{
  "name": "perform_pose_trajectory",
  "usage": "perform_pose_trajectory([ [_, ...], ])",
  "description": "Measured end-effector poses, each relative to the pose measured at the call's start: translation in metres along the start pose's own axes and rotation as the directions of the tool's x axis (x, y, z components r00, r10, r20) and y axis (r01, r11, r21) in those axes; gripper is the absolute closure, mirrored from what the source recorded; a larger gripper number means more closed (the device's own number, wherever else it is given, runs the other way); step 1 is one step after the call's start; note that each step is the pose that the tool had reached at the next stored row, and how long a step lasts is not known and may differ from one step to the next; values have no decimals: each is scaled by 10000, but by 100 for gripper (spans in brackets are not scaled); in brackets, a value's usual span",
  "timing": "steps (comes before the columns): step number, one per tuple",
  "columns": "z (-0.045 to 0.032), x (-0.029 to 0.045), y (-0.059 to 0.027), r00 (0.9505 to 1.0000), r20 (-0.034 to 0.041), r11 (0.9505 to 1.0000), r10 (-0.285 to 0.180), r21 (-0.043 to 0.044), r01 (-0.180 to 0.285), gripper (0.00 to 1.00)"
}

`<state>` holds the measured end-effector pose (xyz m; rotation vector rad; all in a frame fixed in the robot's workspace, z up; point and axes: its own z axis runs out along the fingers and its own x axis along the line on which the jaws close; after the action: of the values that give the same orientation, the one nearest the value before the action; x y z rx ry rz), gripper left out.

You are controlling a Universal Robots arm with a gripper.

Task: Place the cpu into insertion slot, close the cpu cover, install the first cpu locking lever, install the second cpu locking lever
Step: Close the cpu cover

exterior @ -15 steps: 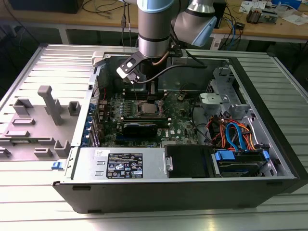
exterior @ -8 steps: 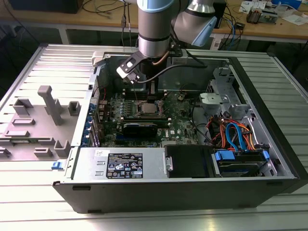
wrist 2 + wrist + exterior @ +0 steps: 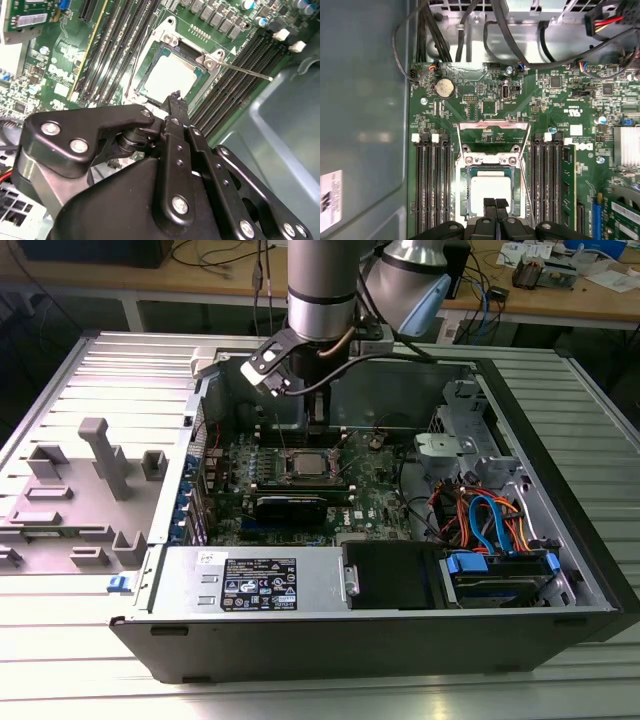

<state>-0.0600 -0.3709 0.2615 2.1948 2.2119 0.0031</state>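
Cpu (image 3: 490, 189) seated in insertion slot (image 3: 490, 160), mid-board; I count step one done. Cpu cover (image 3: 492, 125) looks raised to me, and lever rod (image 3: 245, 70) juts out loose, so cover and both levers remain. End effector (image 3: 495, 202) narrow, empty, tips just over chip edge. Memory slots (image 3: 432, 185) hem socket on both sides. Cables (image 3: 490, 515) well apart, on exterior view's right.

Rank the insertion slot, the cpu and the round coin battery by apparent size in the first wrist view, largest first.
1. insertion slot
2. cpu, seated inside it, partly behind the gripper
3. coin battery, clearly smallest
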Motion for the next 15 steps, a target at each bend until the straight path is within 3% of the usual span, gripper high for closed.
perform_pose_trajectory([
  [2, -45, -1, 1, 10000, -2, 10000, 0, -1, 0, 89],
  [12, -48, -1, 45, 10000, 3, 10000, 0, 1, 0, 89],
  [15, -109, -2, 47, 10000, 1, 10000, 0, 0, 0, 89],
])
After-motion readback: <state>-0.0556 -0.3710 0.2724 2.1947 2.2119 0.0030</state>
